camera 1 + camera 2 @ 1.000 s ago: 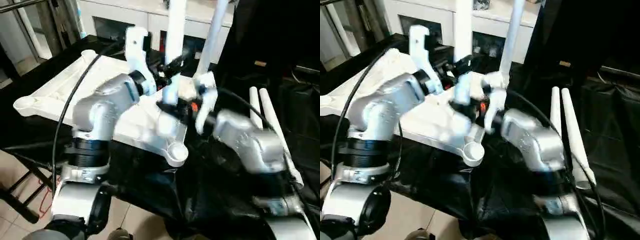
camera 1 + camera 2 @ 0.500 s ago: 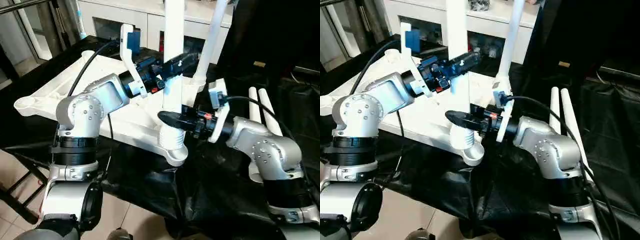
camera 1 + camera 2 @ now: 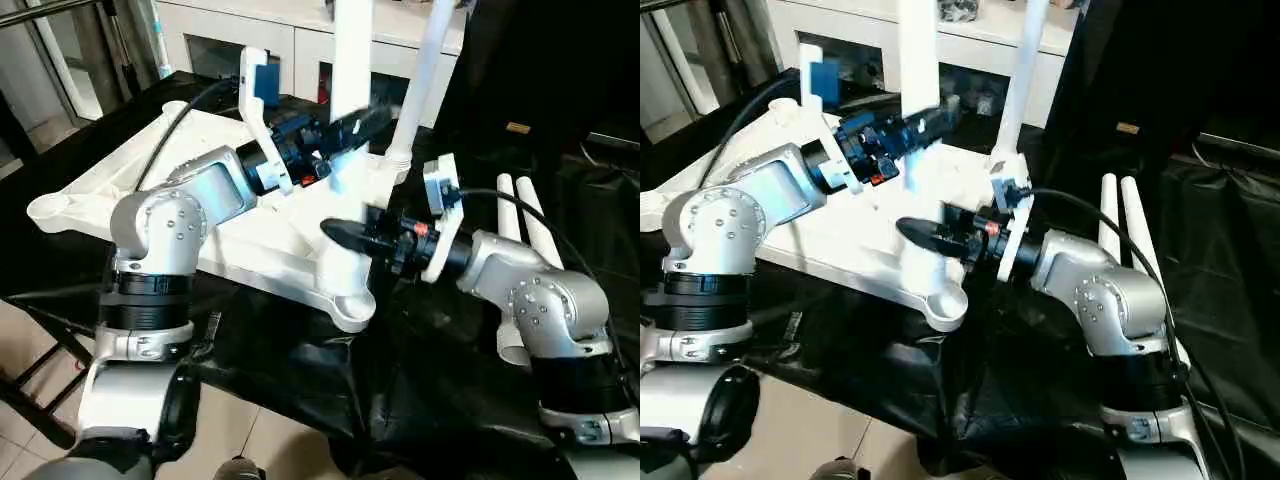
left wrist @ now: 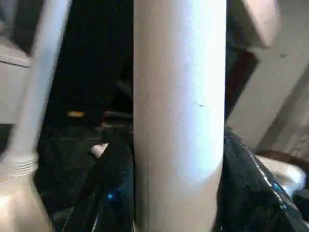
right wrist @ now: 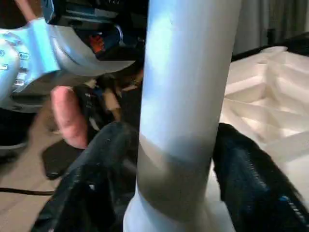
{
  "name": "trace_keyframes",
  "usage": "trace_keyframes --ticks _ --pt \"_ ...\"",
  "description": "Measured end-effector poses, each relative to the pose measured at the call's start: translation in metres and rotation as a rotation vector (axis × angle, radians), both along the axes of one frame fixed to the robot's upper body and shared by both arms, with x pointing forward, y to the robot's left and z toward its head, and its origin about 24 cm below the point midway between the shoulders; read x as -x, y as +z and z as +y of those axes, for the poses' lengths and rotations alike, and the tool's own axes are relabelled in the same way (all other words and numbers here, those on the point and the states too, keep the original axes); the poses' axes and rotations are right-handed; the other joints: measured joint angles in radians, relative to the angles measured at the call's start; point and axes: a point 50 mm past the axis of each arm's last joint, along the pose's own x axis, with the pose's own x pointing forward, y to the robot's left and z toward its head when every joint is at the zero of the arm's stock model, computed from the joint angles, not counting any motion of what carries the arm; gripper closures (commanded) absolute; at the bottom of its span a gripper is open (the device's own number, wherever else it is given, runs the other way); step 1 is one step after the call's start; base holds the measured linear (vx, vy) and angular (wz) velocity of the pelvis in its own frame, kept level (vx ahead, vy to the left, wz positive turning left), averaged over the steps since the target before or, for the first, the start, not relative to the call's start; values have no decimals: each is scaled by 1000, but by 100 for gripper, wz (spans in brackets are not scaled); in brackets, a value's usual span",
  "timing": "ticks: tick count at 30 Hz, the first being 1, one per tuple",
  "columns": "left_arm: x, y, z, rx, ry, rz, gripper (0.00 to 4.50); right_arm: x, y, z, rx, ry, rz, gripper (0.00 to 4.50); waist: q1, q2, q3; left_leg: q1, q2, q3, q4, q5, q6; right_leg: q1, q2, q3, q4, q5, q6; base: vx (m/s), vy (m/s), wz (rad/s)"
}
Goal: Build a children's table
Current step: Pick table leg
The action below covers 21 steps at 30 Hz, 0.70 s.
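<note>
The children's table lies upside down: its white ribbed tabletop (image 3: 120,180) rests on a black cloth. One white leg (image 3: 352,50) stands upright over the near corner socket (image 3: 352,305). A second leg (image 3: 425,70) stands at the far corner. Two more legs (image 3: 530,215) lie on the cloth to the right. My left gripper (image 3: 358,122) is shut on the near leg (image 4: 178,111) partway up, fingers (image 4: 116,193) pressed to its sides. Lower down, my right gripper (image 3: 340,235) is open, its fingers (image 5: 246,179) flanking the same leg (image 5: 183,96) just above the socket.
A white glass-door cabinet (image 3: 260,30) stands behind the table. The black cloth (image 3: 440,380) hangs over the front edge, with tiled floor (image 3: 40,340) below at the left. Black cables run from both wrists.
Both arms have shifted a little. The left gripper has closed on the leg. The right gripper's fingers have spread.
</note>
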Motion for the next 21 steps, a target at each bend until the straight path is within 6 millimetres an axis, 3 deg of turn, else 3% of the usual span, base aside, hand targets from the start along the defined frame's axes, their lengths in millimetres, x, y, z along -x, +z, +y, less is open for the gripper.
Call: trace_keyframes --ticks 21 --pt "9 -8 -16 -114 -20 -65 266 -7 -14 13 108 -25 153 142 0 -1 -1 0 0 0 0 0 0 0 0 0 0 0 0 0 0 0"
